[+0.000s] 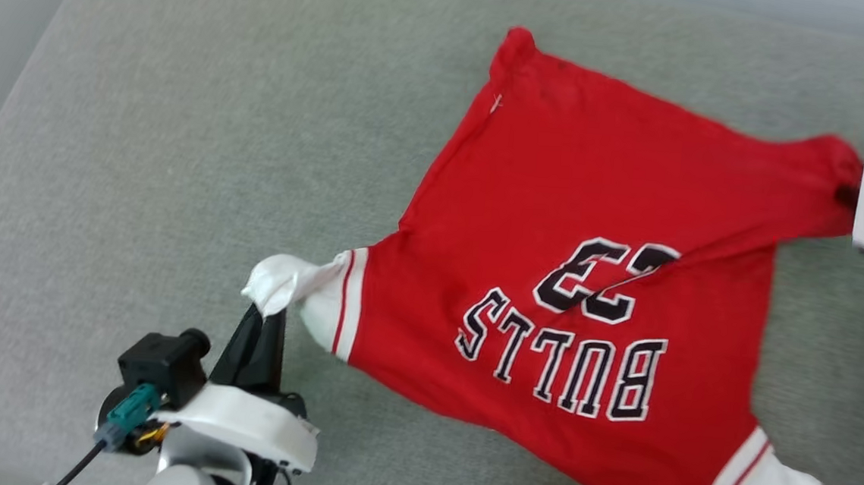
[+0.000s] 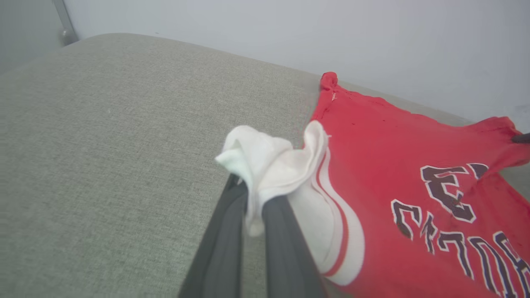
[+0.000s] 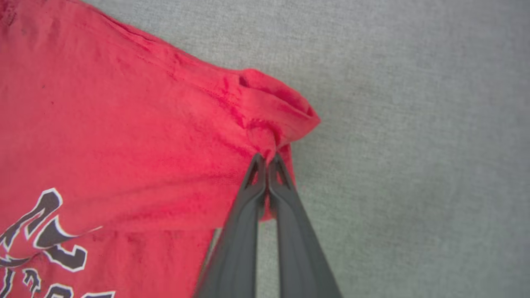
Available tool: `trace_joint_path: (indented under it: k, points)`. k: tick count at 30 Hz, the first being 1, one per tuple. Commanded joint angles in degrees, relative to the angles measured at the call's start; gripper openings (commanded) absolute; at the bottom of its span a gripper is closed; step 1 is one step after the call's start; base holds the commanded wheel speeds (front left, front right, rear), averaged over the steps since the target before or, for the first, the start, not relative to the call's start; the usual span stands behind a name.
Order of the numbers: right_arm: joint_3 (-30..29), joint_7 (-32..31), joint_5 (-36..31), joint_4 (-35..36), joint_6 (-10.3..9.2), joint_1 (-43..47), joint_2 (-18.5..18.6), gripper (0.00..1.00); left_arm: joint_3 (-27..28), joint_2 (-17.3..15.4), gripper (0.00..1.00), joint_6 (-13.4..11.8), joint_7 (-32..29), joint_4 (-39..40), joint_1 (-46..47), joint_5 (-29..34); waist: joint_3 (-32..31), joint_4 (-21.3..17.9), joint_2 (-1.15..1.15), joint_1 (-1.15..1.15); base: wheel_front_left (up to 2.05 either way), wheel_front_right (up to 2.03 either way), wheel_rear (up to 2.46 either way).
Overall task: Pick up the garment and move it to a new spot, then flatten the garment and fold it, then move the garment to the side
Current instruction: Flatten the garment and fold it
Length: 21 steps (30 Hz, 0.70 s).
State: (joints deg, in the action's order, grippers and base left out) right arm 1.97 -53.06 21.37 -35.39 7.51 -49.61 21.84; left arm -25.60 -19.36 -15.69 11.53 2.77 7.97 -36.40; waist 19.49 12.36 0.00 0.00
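- head view: the garment [image 1: 570, 229] lies spread, lettering up, on the grey cushion [image 1: 165, 140], toward its right half, with one white sleeve [image 1: 300, 286] drawn out toward my left.
- my left gripper [image 2: 253, 198] is clamped on the bunched end of that white sleeve, fingers pinched together through the cloth.
- my right gripper [image 3: 267, 159] is pinched tight on a red corner at the far right, a small fold caught between the tips.
- i judge the cloth light, soft and limp: it creases and pulls into ridges between my two holds, so it will not keep a shape.
- corners and sleeve ends look like the best holds; a thin pinch may slip if i pull hard, so tension should be gentle and even.
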Motion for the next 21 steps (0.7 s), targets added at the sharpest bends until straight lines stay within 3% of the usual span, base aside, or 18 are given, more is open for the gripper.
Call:
trace_joint_path:
  k: [1,5,6,8,13,16,17,18,19,21]
  points:
    - [0.9,0.0,0.4,2.1,-0.04,3.3,1.0,0.0,0.6,-0.7,0.0,-0.6,-0.3,0.0,-1.3,-0.3,-4.5,-4.4,0.0,0.0,0.0,0.0,0.0]
    - [-0.1,-0.7,2.5,9.8,-0.05,13.7,2.7,0.0,1.7,-2.8,0.0,-2.4,-1.7,0.8,-3.7,-0.1,-6.9,-8.3,0.0,0.0,0.0,0.0,0.0]
    - [-2.5,-0.9,2.9,16.2,-0.04,22.7,2.5,0.0,2.7,-3.8,0.0,-3.8,-2.6,1.5,-5.7,-0.7,-8.3,-11.2,0.0,0.0,0.0,0.0,0.0]
    - [-5.3,-1.3,2.6,20.3,-0.04,29.3,1.4,0.0,3.1,-4.3,0.0,-4.4,-3.1,2.0,-6.6,-1.1,-9.0,-12.7,0.0,0.0,0.0,0.0,0.0]
    - [-10.9,-2.0,1.3,28.5,-0.04,45.1,-3.9,0.0,3.5,-5.5,0.0,-5.6,-4.6,2.5,-8.7,-1.5,-10.3,-15.7,0.0,0.0,0.0,0.0,0.0]
    - [-13.1,-1.8,0.7,31.4,-0.04,52.1,-8.9,0.0,3.4,-6.2,0.0,-6.0,-5.4,3.0,-9.1,-1.6,-10.4,-16.9,0.0,0.0,0.0,0.0,0.0]
    - [-13.7,-1.5,0.8,32.0,-0.04,53.5,-10.5,0.15,3.4,-6.3,0.0,-6.1,-5.6,3.2,-9.2,-1.6,-10.3,-17.2,0.0,0.0,0.0,0.0,0.0]
    - [-14.1,-1.3,0.6,32.4,-0.04,54.7,-11.5,0.91,3.4,-6.4,0.0,-6.1,-5.9,3.3,-9.3,-1.6,-10.3,-17.5,0.0,0.0,0.0,0.0,0.0]
    - [-14.5,-0.3,0.3,32.9,-0.04,55.5,-12.4,1.0,3.3,-6.4,0.0,-6.3,-6.1,3.6,-9.4,-1.6,-10.2,-17.7,0.0,0.0,0.0,0.0,0.0]
    - [-14.9,2.0,0.9,33.8,-0.03,56.2,-14.1,1.0,3.1,-6.7,0.0,-6.6,-6.6,4.0,-9.5,-1.3,-9.9,-18.0,0.0,0.0,0.0,0.0,0.0]
